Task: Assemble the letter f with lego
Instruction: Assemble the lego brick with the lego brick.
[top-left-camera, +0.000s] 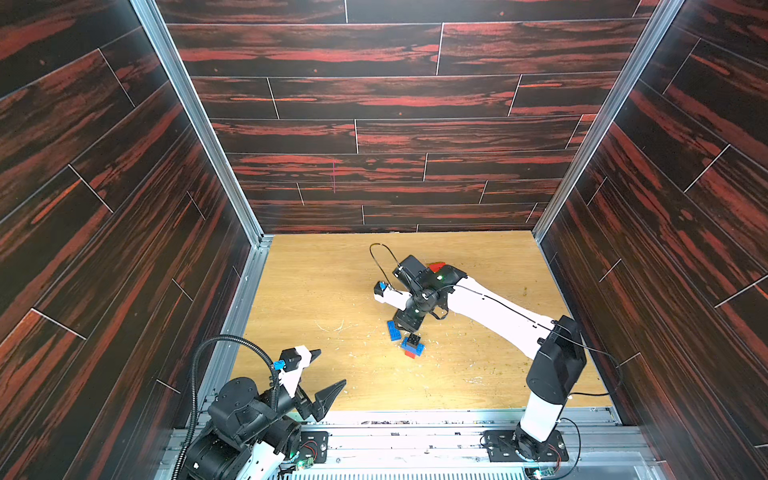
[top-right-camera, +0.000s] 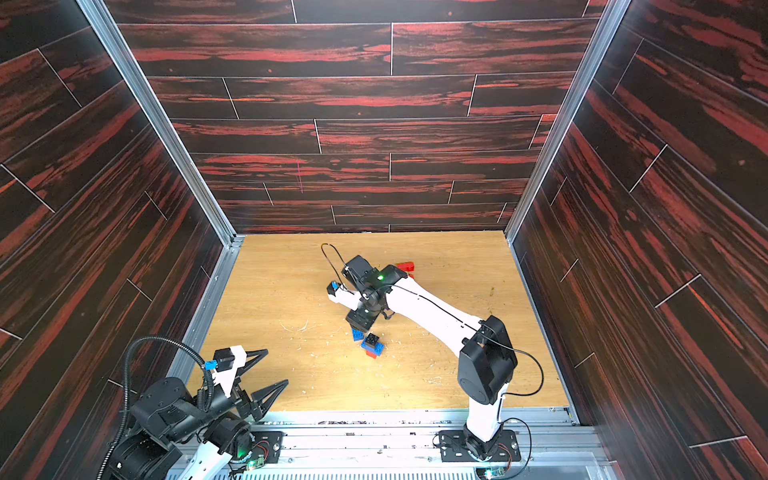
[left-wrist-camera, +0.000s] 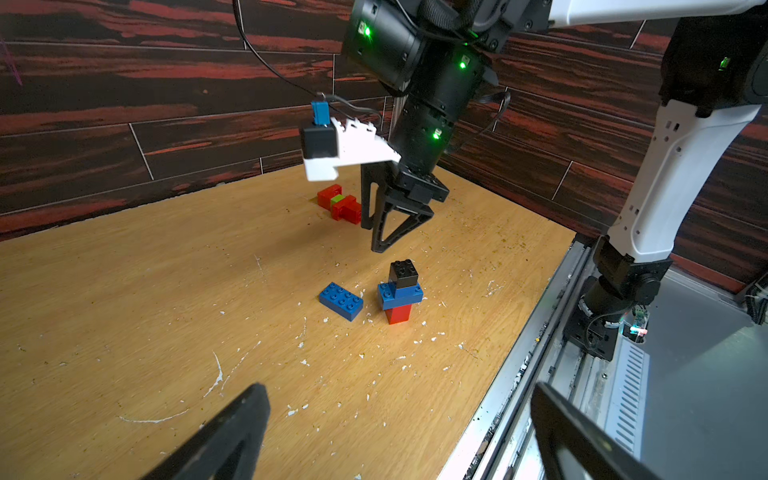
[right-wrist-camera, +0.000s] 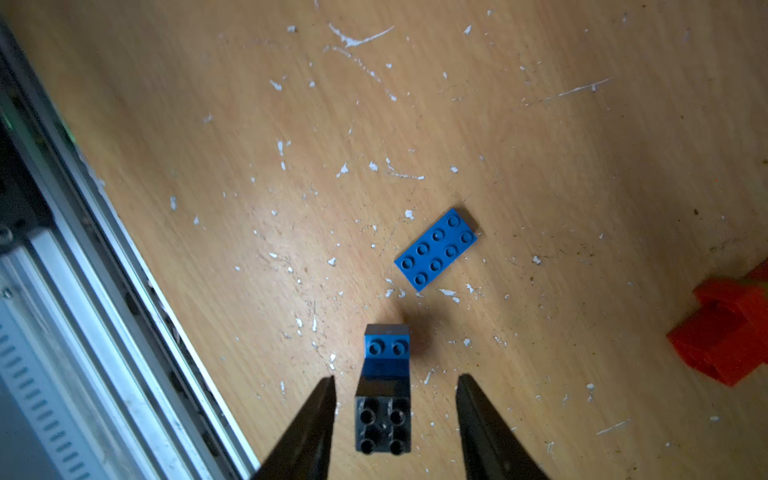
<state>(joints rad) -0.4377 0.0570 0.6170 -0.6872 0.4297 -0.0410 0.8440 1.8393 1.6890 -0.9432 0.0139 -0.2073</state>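
Although a small stack (left-wrist-camera: 399, 297) stands on the desk (left-wrist-camera: 124, 291), with a red brick (left-wrist-camera: 398, 314) below, a blue oblong (left-wrist-camera: 390, 293) across it and a black brick (right-wrist-camera: 383, 419) on top, I judge the f barely begun: that is a stub of stem with one crossbar. Just beside the stack lies a loose blue brick (right-wrist-camera: 436, 248), flat and studs up, unjoined. Well apart from the stack, a red cluster (left-wrist-camera: 347, 210) with a green brick (left-wrist-camera: 337, 200) in it waits unused. My right claw (right-wrist-camera: 397, 379) hangs above the stack, jaws apart with a gap either side of the black brick, gripping nothing. My left claw (top-left-camera: 330, 367) sits wide apart and empty, well away from the stack.
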